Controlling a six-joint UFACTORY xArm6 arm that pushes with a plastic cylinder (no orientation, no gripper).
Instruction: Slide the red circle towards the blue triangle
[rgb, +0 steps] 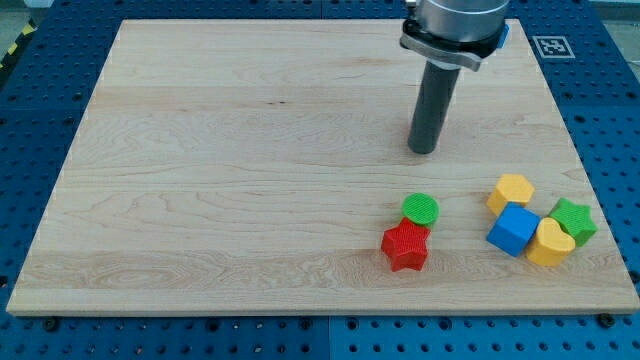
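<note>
My tip (423, 150) rests on the wooden board (250, 180), right of centre in the upper half. No red circle shows in this view. A sliver of a blue block (505, 32) peeks out from behind the arm's flange at the view's top right; its shape cannot be made out. The nearest blocks to my tip are a green circle (421, 209) and a red star (405, 246), which lie straight below it and apart from it. The green circle touches the red star's upper right.
A cluster sits at the view's lower right: a yellow hexagon (511, 191), a blue cube (513, 229), a yellow heart (550, 242) and a green star (573, 220), all close together near the board's right edge.
</note>
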